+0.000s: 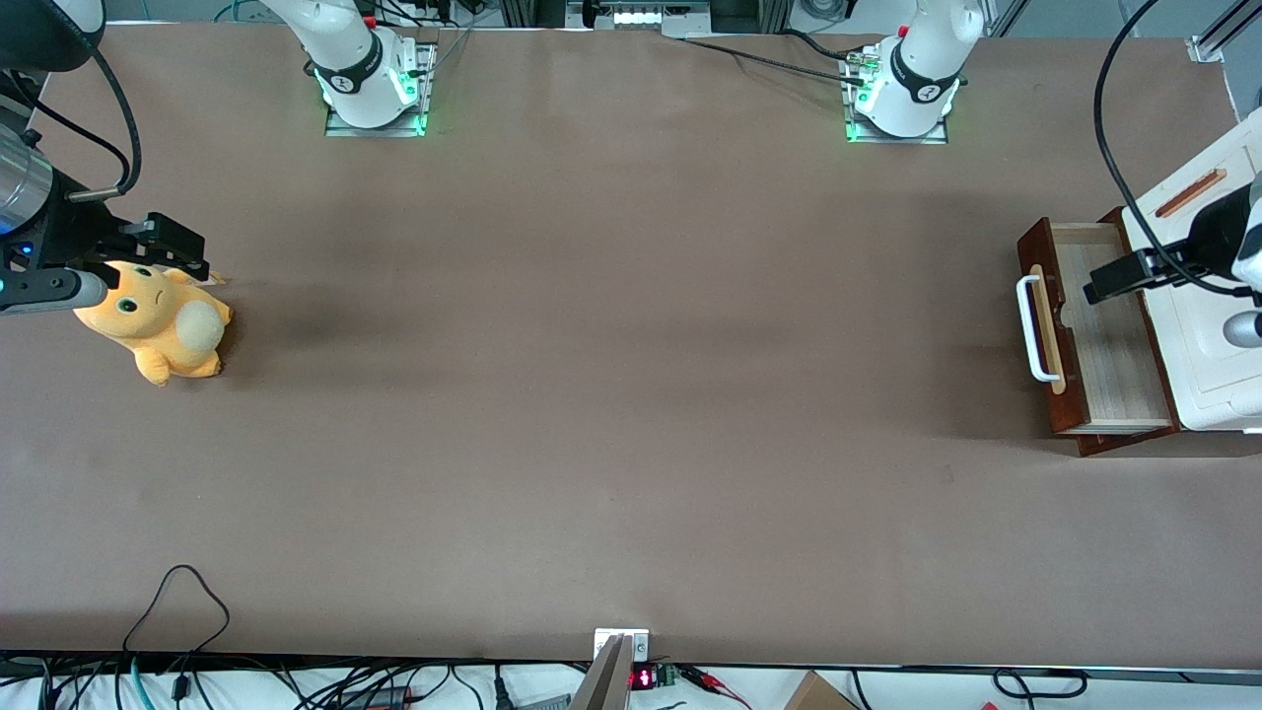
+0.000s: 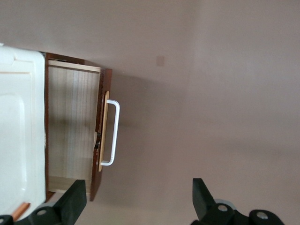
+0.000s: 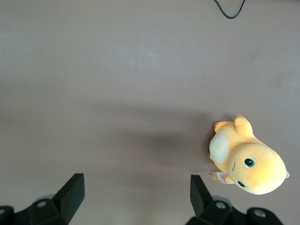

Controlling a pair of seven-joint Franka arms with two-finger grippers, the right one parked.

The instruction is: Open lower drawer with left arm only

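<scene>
On the brown matte desk [image 1: 611,375], toward the parked arm's end, an orange plush toy with a cream belly and big dark eyes [image 1: 158,325] lies on its side. The middle of the desk carries only soft shadows.

Toward the working arm's end stands a white cabinet with a copper-coloured slot in its top [image 1: 1198,296]. The shallow lower drawer with a dark reddish-brown wooden front [image 1: 1099,335] is pulled well out of the cabinet, so its light wood floor shows from above. Its white bar handle [image 1: 1032,327] sits on a pale wood strip on the drawer front, facing the middle of the desk.

The glossy white left arm [image 1: 1250,247] reaches in over the cabinet top, a black cable looping above it. Its small black pincer [image 1: 1119,279] hangs above the open drawer's inside, close to the cabinet edge and apart from the handle. In the left wrist view the pincer [image 2: 138,199] is spread wide with nothing between its two dark fingers [image 2: 75,201], and the drawer [image 2: 72,126] with its handle [image 2: 112,133] lies below, untouched.
</scene>
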